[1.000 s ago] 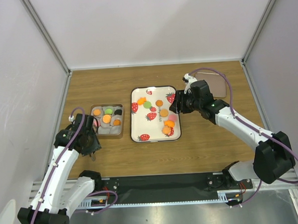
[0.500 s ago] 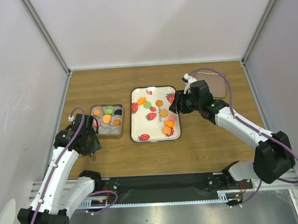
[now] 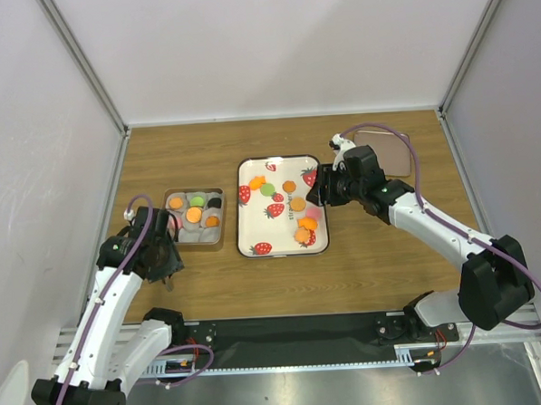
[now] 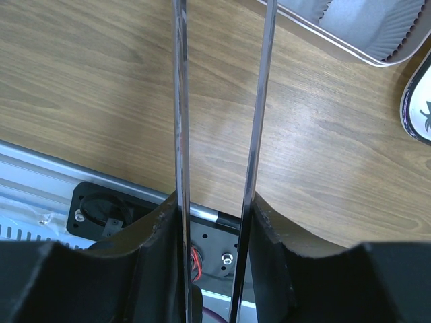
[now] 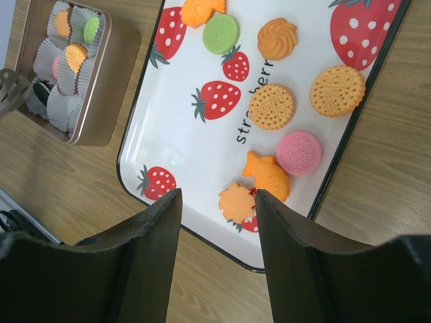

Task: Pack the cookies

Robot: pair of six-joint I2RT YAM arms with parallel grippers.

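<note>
Several cookies lie on the white strawberry-print tray (image 3: 253, 223): a green one (image 5: 221, 33), an orange swirl (image 5: 277, 38), two round orange ones (image 5: 271, 106), a pink one (image 5: 299, 153), two orange fish shapes (image 5: 269, 176) and an orange flower (image 5: 236, 202). The tin box (image 3: 196, 218) to the tray's left holds paper cups with orange (image 5: 75, 55) and green (image 5: 91, 29) cookies. My right gripper (image 5: 217, 202) is open and empty above the tray's near right part. My left gripper (image 4: 215, 202) is shut on metal tongs (image 4: 179, 101), whose tip (image 5: 10, 91) is beside the box.
A brown lid (image 3: 388, 151) lies on the table at the back right. The box's corner (image 4: 350, 33) and the tray's rim (image 4: 419, 111) show in the left wrist view. The black base rail (image 3: 295, 333) runs along the near edge.
Both arms have barely shifted. No cookie has moved, and both grippers are as they were.
</note>
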